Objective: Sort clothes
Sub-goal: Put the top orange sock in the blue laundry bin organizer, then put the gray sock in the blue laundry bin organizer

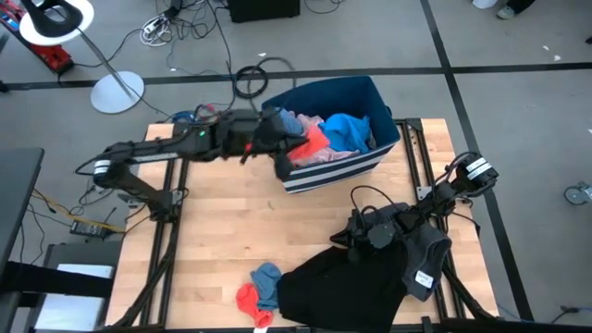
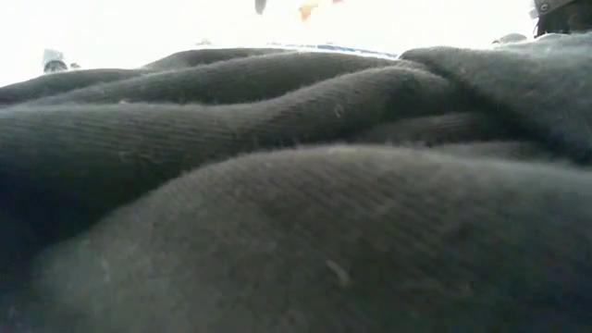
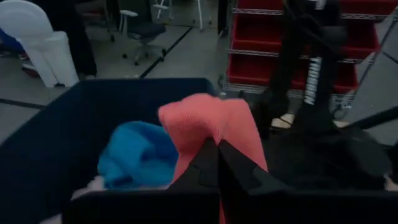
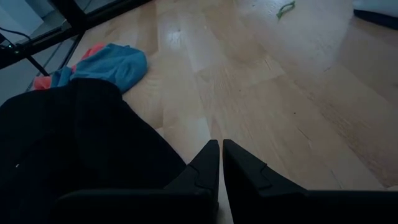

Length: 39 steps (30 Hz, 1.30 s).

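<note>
My left gripper [image 1: 280,139] [image 3: 217,155] is at the left end of the navy bin [image 1: 365,92], shut on a coral-red cloth piece [image 1: 315,141] [image 3: 205,121]. The bin also holds a bright blue piece [image 1: 350,129] [image 3: 138,155] and pink pieces [image 1: 291,120]. My right gripper [image 1: 355,231] [image 4: 221,158] is shut and empty just above the table, beside the edge of a black garment [image 1: 338,282] [image 4: 62,143]. A dark grey garment [image 1: 427,252] lies under the right arm. A blue sock [image 1: 267,280] [image 4: 109,65] and a red sock [image 1: 250,301] lie at the near edge. My left gripper pinches the coral-red cloth piece between its two fingers at a bunched part [image 3: 214,134]; one layer or several, I cannot tell. The fingers come level from the table's left. The cloth is held over the bin's left end, above the other clothes.
The dark garment [image 2: 296,203] fills the low view, right up against the camera. Bare wooden table [image 1: 240,217] lies between the bin and the garments at the near edge. The bin's striped wall [image 1: 333,173] faces the table's middle.
</note>
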Motion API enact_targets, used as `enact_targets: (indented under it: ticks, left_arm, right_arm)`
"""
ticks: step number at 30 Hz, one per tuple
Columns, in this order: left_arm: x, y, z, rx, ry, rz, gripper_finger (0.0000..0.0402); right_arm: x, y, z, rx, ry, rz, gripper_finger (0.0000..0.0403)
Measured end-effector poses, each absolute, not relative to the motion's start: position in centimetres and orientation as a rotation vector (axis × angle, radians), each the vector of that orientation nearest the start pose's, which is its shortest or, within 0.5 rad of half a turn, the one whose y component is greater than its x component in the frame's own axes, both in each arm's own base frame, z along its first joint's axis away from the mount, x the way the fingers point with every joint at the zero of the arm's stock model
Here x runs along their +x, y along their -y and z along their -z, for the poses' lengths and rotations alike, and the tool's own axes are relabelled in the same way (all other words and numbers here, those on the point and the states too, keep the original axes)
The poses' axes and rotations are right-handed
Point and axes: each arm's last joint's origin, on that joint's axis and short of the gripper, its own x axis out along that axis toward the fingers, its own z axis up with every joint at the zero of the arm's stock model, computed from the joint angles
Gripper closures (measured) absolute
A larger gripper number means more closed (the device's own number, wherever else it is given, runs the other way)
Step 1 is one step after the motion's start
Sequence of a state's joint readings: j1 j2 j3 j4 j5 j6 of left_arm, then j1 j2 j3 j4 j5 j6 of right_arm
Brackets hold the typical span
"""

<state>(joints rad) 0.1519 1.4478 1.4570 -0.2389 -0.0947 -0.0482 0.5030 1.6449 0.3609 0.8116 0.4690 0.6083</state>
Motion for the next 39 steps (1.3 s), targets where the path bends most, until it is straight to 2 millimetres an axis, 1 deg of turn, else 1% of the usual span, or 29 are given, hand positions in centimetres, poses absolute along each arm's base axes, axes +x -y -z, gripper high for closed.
enact_targets:
  ticks: [6,8,12,14,17,22,25,29,32,37,39]
  left_arm:
    - [35.6,-8.8,-40.7,0.032,-0.233,-0.307,0.0401]
    - [36.5,-9.6,-40.3,0.033,-0.230,-0.322,0.0396]
    - [38.3,-11.1,-39.3,0.037,-0.163,-0.348,0.0377]
    - [39.0,-11.9,-38.6,0.038,-0.142,-0.363,0.0363]
    - [39.9,-13.0,-37.2,0.034,-0.161,-0.381,0.0335]
    - [41.1,-13.7,-34.7,-0.004,-0.239,-0.395,0.0277]
    - [41.1,-13.8,-34.5,-0.034,-0.245,-0.442,0.0258]
    - [40.9,-13.9,-34.7,-0.100,-0.219,-0.517,0.0255]
    - [40.4,-13.7,-35.1,-0.130,-0.246,-0.500,0.0255]
    - [39.3,-13.0,-36.4,-0.137,-0.251,-0.442,0.0255]
    - [38.8,-12.4,-37.1,-0.123,-0.255,-0.420,0.0255]
  right_arm:
    - [22.5,-10.9,-10.6,0.378,-0.410,0.095,0.0379]
    - [22.5,-10.9,-10.6,0.378,-0.409,0.095,0.0379]
    - [22.5,-10.9,-10.6,0.376,-0.412,0.096,0.0379]
    - [22.5,-10.9,-10.5,0.371,-0.420,0.099,0.0379]
    - [22.5,-10.9,-10.5,0.369,-0.421,0.098,0.0379]
    - [22.4,-10.9,-10.5,0.368,-0.423,0.099,0.0379]
    - [22.5,-10.8,-10.5,0.367,-0.424,0.100,0.0379]
    - [22.4,-10.8,-10.4,0.365,-0.429,0.101,0.0379]
    - [22.4,-10.8,-10.4,0.365,-0.429,0.101,0.0379]
    - [22.4,-10.8,-10.4,0.367,-0.429,0.101,0.0379]
    - [22.4,-10.8,-10.4,0.367,-0.428,0.101,0.0379]
